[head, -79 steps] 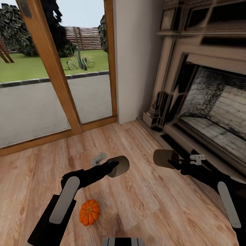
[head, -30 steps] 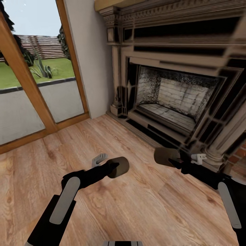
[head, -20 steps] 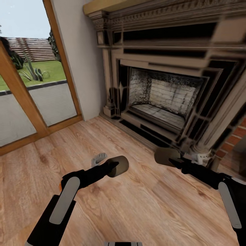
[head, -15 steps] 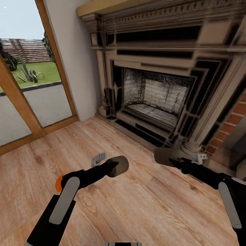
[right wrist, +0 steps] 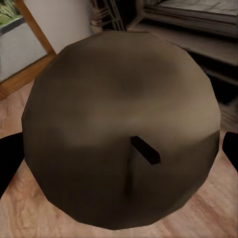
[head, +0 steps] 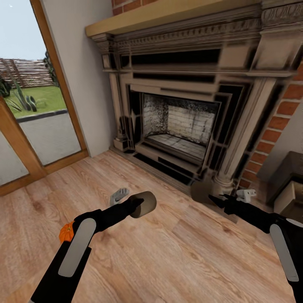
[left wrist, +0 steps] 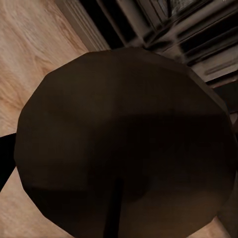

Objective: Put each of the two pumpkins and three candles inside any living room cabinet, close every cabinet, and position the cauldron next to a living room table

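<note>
While both arms reach out low over the wood-plank floor (head: 176, 252), each one carries a candle: the left gripper (head: 136, 205) is closed on a stubby tan candle (head: 144, 203), flat end facing fwd, and the right gripper (head: 215, 199) is closed on a second candle (head: 202, 190) of the same shape. In the left wrist view the left-hand candle (left wrist: 124, 144) is a dark, faceted round disc w/ the fireplace base behind it; in the right wrist view the right-hand candle (right wrist: 121, 129) is a tan faceted disc w/ a short black wick (right wrist: 145, 149).

A pumpkin (head: 66, 231), bright orange, sits on the floor just behind the left forearm, mostly hidden by it.

Room: a carved fireplace (head: 181, 122) stands straight ahead, pale wood mantel shelf on top, dark mouldings, sooty brick firebox, red brick to its R. A plain grey wall section (head: 75, 75) separates it from a glass door w/ a wooden frame (head: 17, 139), lawn and fence outside. At far R, a dark-brown cabinet (head: 290, 172) corner w/ a pale inner face shows near the brick.

Floor between the arms and the hearth is open; boards run diagonally, smooth, warm-toned.
</note>
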